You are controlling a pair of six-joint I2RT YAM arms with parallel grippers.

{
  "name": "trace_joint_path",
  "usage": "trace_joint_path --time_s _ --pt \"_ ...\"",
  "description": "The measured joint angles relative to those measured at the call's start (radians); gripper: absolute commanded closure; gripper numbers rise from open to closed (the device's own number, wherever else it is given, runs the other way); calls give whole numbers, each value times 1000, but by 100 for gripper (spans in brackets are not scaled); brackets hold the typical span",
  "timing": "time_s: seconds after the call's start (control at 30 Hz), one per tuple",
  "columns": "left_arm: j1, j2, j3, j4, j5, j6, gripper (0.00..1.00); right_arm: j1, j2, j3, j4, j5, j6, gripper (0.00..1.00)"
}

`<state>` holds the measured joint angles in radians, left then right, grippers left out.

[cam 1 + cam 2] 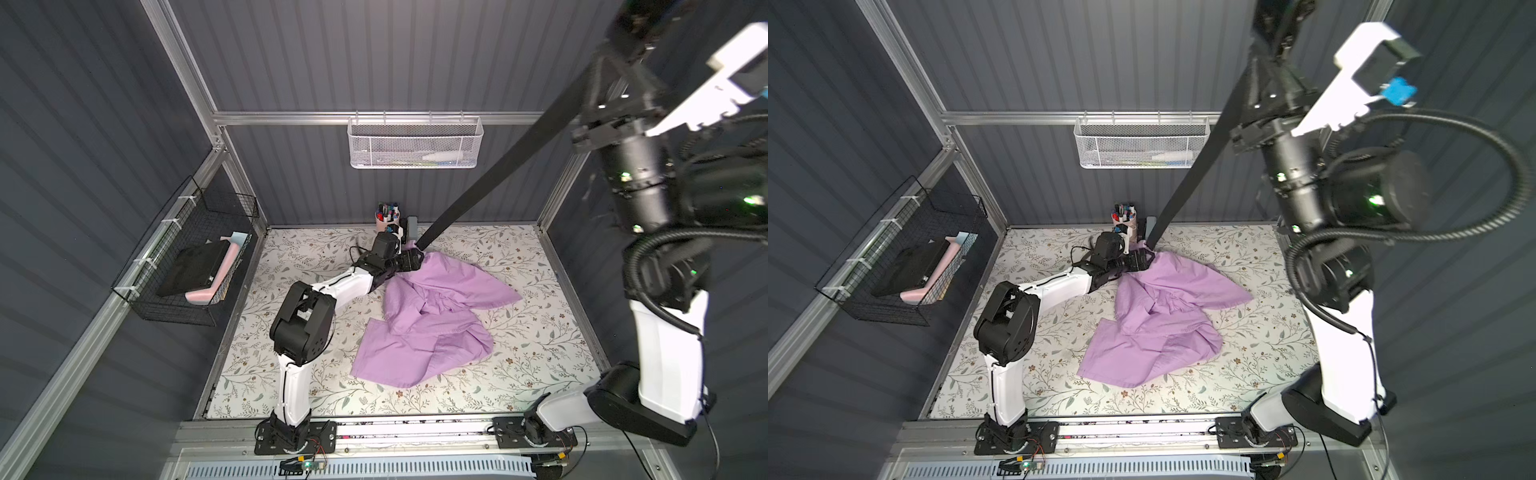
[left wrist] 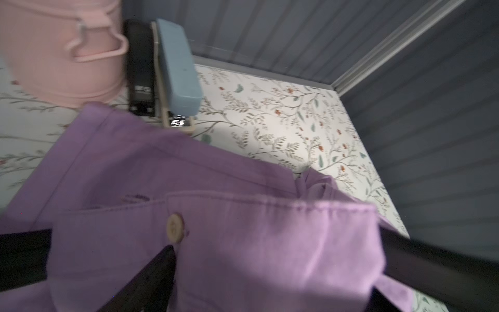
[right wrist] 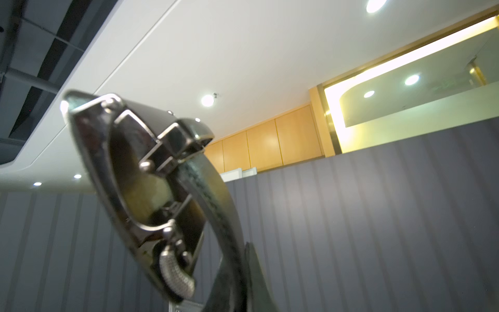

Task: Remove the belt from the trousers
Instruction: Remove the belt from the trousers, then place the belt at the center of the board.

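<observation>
My right gripper is way up high on the right. It is clenched tight on the belt, close to its shiny buckle. The belt runs in a straight black line down to the far middle of the table. There its low end goes into the top of the trousers.

My left gripper sits right at the waistband. Its jaws look spread wide, with purple cloth lying over them and the round button in between.

That spot is tight. The pink cup of pens and the blue stapler stand just beside the waistband, close to the far wall.

The rest of the trousers lies crumpled in the middle, away from the table edges. There is bare flowery table on the right and along the near edge. The white basket hangs on the far wall, behind the belt.
</observation>
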<state>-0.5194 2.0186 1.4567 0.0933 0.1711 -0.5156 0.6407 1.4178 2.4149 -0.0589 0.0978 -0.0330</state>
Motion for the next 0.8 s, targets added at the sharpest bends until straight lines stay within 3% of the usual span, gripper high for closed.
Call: trace_joint_path --time_s 0.3,0.57,0.7,0.8 --pt "134 -76 13 -249 -48 7 10 8 -218 -58 27 281 -234 100" --pt "280 -176 -79 -357 -77 6 10 83 -210 -78 6 518 -448 100" --pt "299 -182 -103 -379 -91 6 10 86 -160 -136 -58 569 -473 100" --pt "303 -190 -122 -385 -93 11 12 59 -113 -240 -158 540 -394 100"
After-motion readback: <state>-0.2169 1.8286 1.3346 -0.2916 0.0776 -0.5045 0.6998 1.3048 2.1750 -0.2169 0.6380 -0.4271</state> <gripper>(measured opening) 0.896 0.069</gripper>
